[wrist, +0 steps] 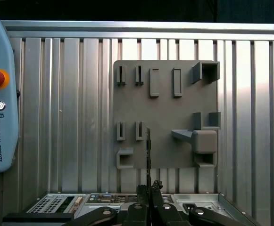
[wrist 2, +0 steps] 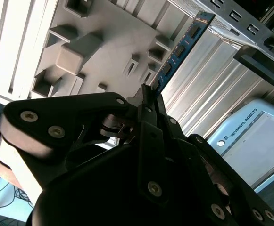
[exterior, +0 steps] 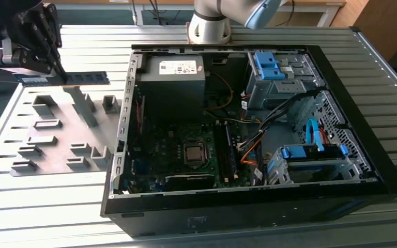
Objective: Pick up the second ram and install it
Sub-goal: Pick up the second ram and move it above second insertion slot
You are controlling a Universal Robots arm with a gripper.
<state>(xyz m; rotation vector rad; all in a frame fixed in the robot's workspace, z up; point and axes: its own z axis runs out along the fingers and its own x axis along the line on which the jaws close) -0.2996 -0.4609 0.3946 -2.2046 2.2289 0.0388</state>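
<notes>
Nearest you in the exterior view, the open computer case [exterior: 254, 206] lies on its side by the worktop's [exterior: 47, 206] near edge. Its panel is off and its motherboard [exterior: 184, 150] faces up, I judge so that a stick can be pressed in from straight above. Beside it, toward the worktop's edge at the exterior view's left, sits the grey fixture plate [exterior: 71, 132]. Its raised blocks and slots look meant to stand parts at known spots for pickup. Over the plate's far end you have the pincer [exterior: 60, 78], its fingers closed tight on the second ram [exterior: 88, 78]. They grip it partway along, so one length juts free toward the case. The stick appears lifted clear of the plate, not seated in any slot. Its long axis lies level, roughly parallel with the worktop's far edge, and the free end points at the case's near wall. The board stands on edge with its flat faces upright, which is why the first wrist view shows it as a thin dark line. Holding it that way, I judge, keeps one long edge facing down for a slot. Farthest off, the arm's base [exterior: 209, 26] stands at the worktop's far edge.
</notes>
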